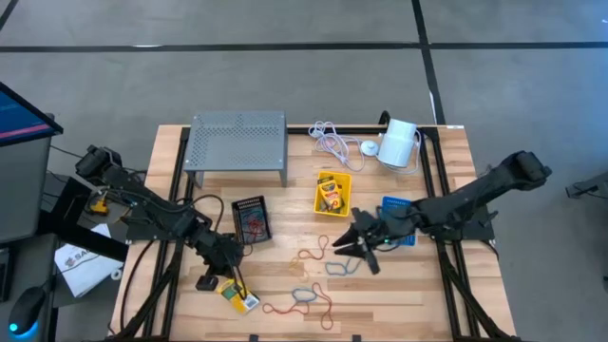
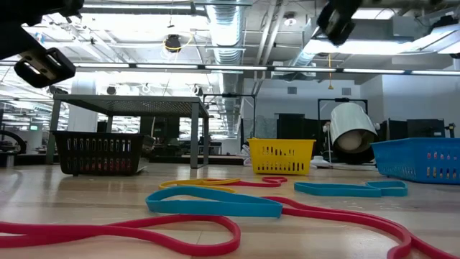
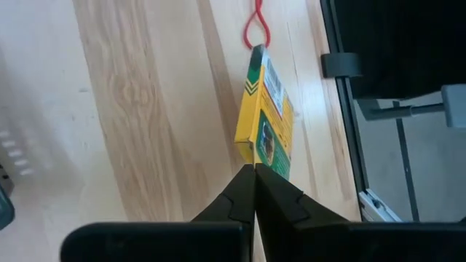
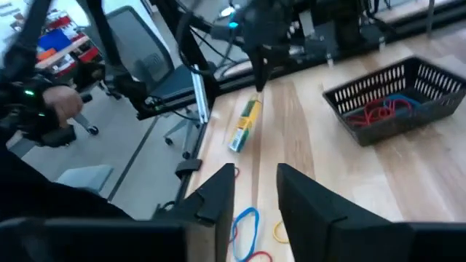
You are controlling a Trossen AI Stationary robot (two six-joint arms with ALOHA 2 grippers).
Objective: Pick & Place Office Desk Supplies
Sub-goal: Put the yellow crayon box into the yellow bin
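The left gripper (image 3: 254, 169) is pinched fully together, tips at the crayon box (image 3: 267, 109), while the right gripper (image 4: 255, 182) hangs parted and empty above the rubber bands (image 1: 328, 261)

three bins (image 1: 252, 218); two crayon boxes (image 1: 237, 295); several rubber-band loops (image 1: 304, 294).

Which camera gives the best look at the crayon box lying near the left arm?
The left wrist view: the crayon box fills the frame's middle, just beyond the shut left end effector. The high view shows it small near the table's front edge; the right wrist view shows it distant; the low view misses it.
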